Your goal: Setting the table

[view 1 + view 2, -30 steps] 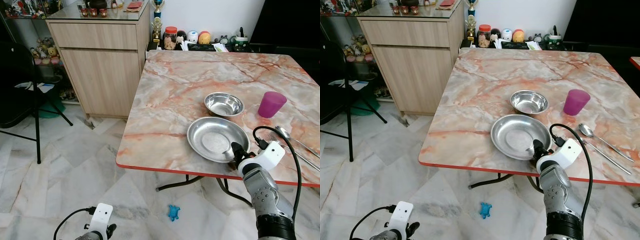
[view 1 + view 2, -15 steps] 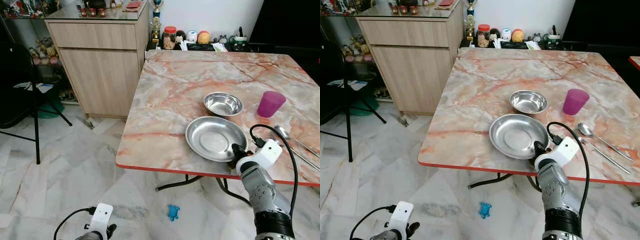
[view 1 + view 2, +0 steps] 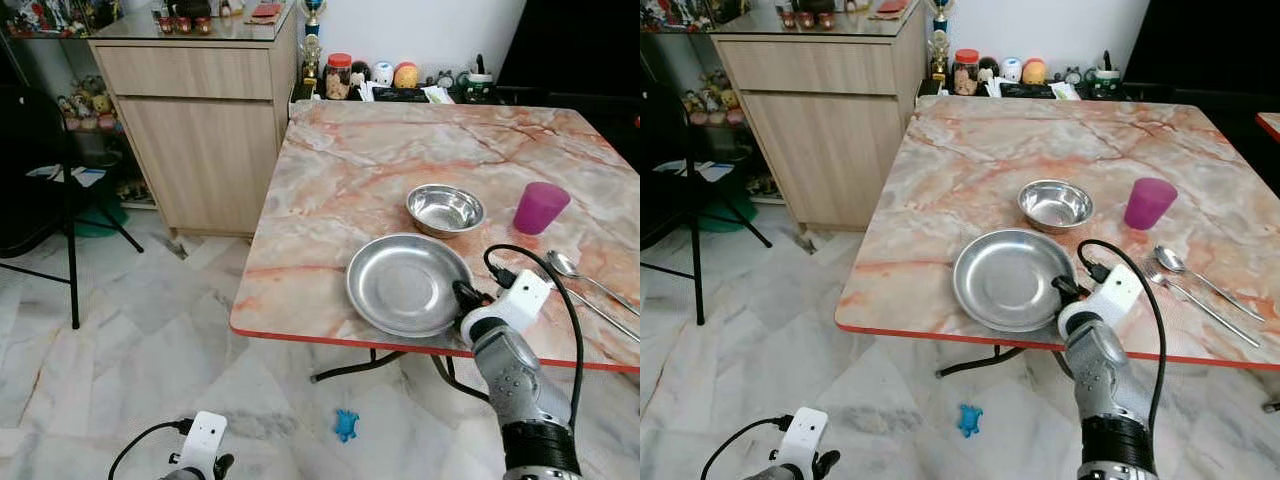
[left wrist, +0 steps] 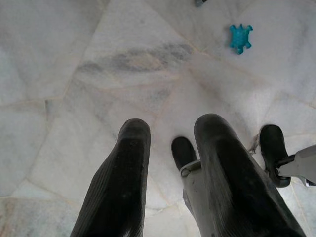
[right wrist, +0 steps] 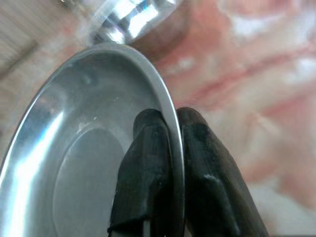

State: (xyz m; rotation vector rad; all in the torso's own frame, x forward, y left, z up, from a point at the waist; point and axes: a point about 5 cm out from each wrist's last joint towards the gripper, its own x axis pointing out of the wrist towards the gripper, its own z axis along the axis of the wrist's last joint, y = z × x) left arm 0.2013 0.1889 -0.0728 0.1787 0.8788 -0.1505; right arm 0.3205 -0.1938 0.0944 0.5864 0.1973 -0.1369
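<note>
End effector (image 5: pixel 170 129) clamping plate (image 3: pixel 400 282) rim

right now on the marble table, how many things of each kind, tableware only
plate: 1
bowl: 1
cup: 1
spoon: 1
fork: 1
total: 5

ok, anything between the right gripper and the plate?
No. The right gripper is already shut on the plate, one finger on each side of its rim. The bowl sits apart, further back on the table.
</note>
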